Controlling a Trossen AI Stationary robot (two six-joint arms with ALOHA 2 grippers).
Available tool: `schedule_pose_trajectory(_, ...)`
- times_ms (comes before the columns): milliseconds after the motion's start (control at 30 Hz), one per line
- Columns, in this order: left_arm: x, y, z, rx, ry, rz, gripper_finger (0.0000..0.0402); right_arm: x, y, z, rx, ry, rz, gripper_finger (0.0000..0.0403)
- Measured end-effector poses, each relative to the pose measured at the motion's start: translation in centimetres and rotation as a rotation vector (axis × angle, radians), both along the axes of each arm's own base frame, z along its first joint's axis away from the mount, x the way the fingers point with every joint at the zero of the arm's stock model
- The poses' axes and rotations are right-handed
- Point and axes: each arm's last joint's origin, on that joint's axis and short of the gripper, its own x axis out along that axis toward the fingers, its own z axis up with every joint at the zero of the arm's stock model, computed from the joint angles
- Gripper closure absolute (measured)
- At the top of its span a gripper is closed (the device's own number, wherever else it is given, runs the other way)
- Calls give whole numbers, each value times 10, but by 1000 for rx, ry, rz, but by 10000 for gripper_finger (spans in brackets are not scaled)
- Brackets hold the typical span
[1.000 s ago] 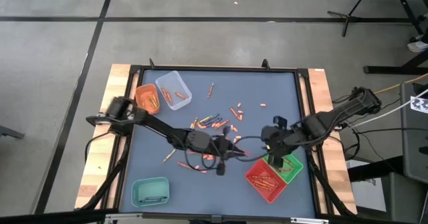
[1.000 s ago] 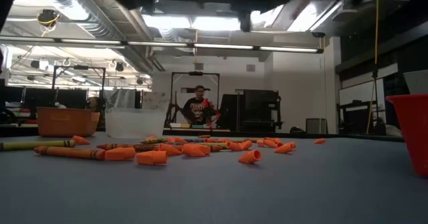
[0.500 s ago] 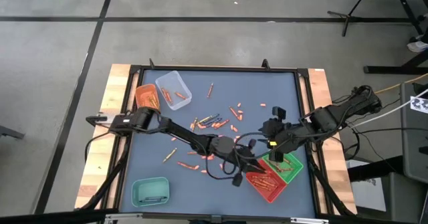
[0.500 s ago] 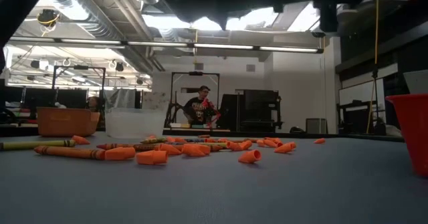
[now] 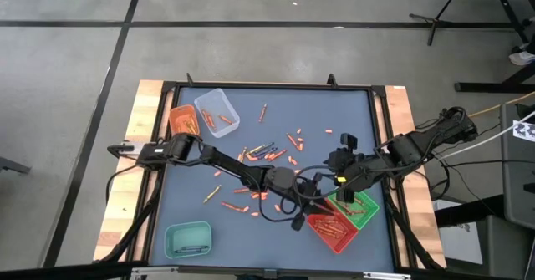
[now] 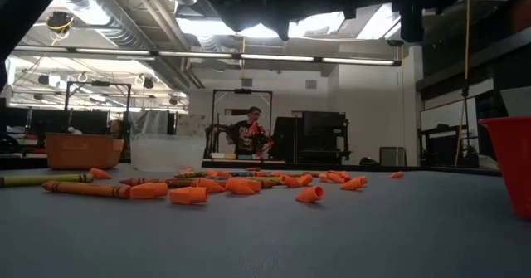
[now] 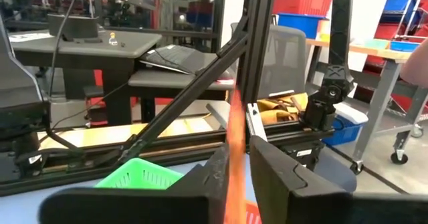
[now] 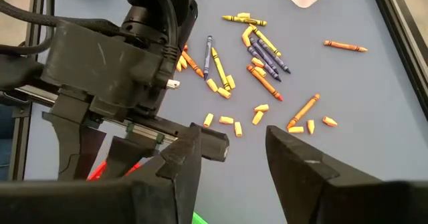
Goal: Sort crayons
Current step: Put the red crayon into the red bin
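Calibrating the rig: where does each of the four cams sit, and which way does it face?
High: overhead, looking straight down on the table; both arms, left gripper over the red tray, right gripper beside it.
Low: table-top height, level across the crayons into the room; arms dark along the top.
Left wrist: past its own fingers with an orange crayon between them, toward the green tray.
Right wrist: past its open jaws onto the left arm.
Shared: high and right wrist both show the scattered crayons.

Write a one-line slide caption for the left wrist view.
Left gripper with a thin orange crayon between its fingers, above the red plastic tray.
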Motion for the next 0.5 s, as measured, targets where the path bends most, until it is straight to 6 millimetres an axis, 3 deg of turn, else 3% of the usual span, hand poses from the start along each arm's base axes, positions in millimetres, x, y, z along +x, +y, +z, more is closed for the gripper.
schedule_pose_trajectory(267, 0, 0, 0, 0, 0, 4, 325, 0, 0, 0, 0, 0, 0, 237)
schedule_pose_trajectory(500, 0, 0, 0, 1, 4, 9, 327, 0, 0, 0, 0, 0, 0, 237)
